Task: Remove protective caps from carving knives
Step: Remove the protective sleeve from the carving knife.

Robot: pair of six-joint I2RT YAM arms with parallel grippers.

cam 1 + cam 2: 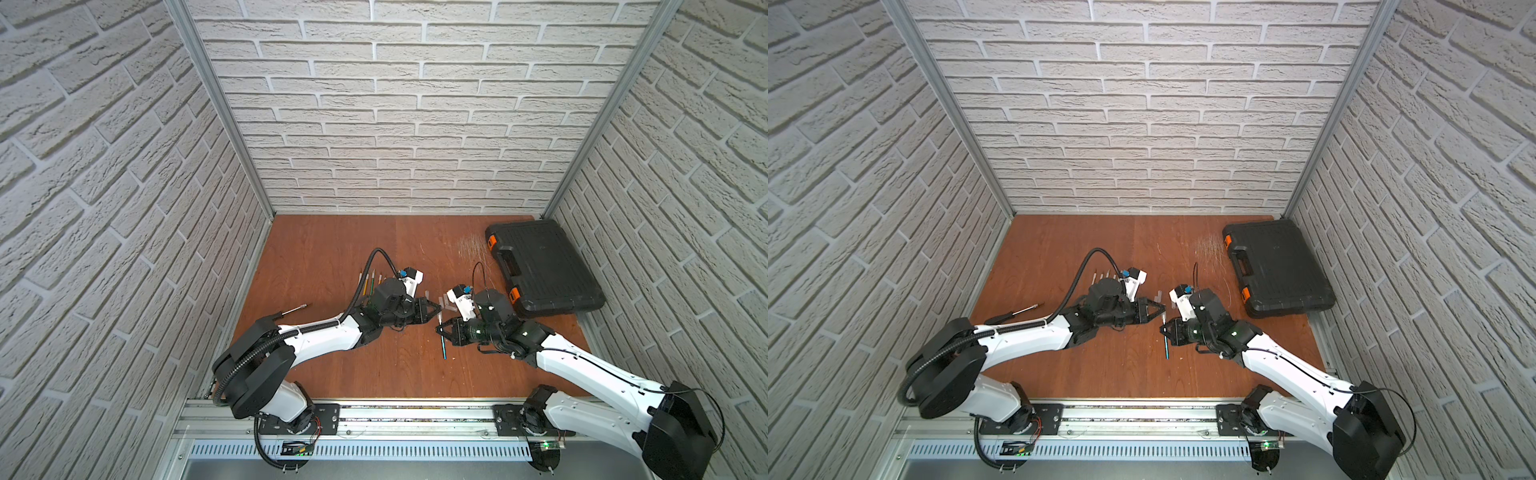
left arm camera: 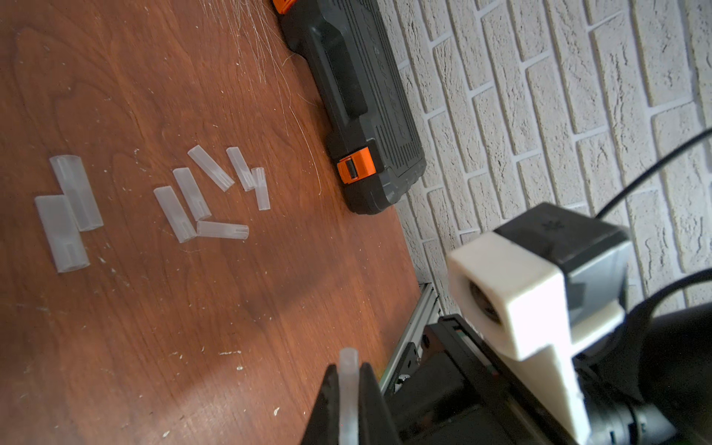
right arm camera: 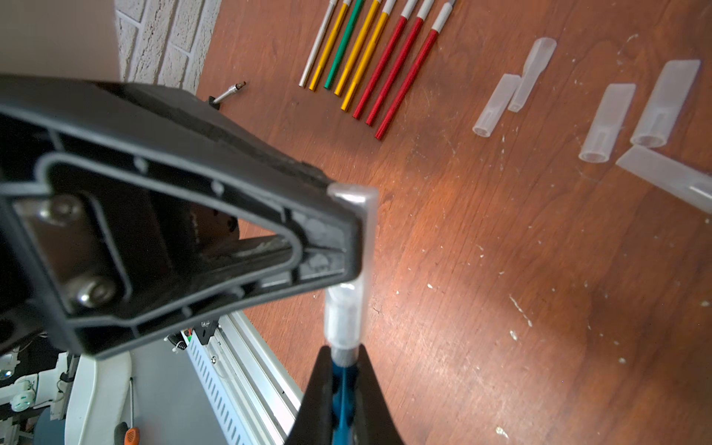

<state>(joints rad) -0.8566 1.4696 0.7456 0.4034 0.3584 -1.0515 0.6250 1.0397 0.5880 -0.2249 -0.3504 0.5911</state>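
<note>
Cap in grip (image 3: 348,308): translucent sleeve with its round end over the collar of the blue knife; it sits near the middle of the surface (image 1: 332,249), where the two arms meet.
Blue knife (image 3: 341,400): handle runs back from the cap toward the front rail, seen in both top views (image 1: 443,345) (image 1: 1166,347).
Left fingers (image 2: 327,404): closed narrow, pinching the flat end of the cap (image 2: 348,385).
Right fingers (image 3: 319,393): closed narrow on the blue handle, just behind the cap.
Loose caps (image 2: 200,200): eight lying flat on the surface, a pair and a cluster of six, some touching, between the knife row and the case.
Knife row (image 3: 362,57): eight handles side by side (silver, gold, green, two gold, three red), behind the left wrist in a top view (image 1: 370,284); the blade ends cannot be made out.
Screwdriver (image 1: 296,309): lies apart near the left wall.
Case (image 1: 544,270): black, orange latches, shut, at the far right corner.
</note>
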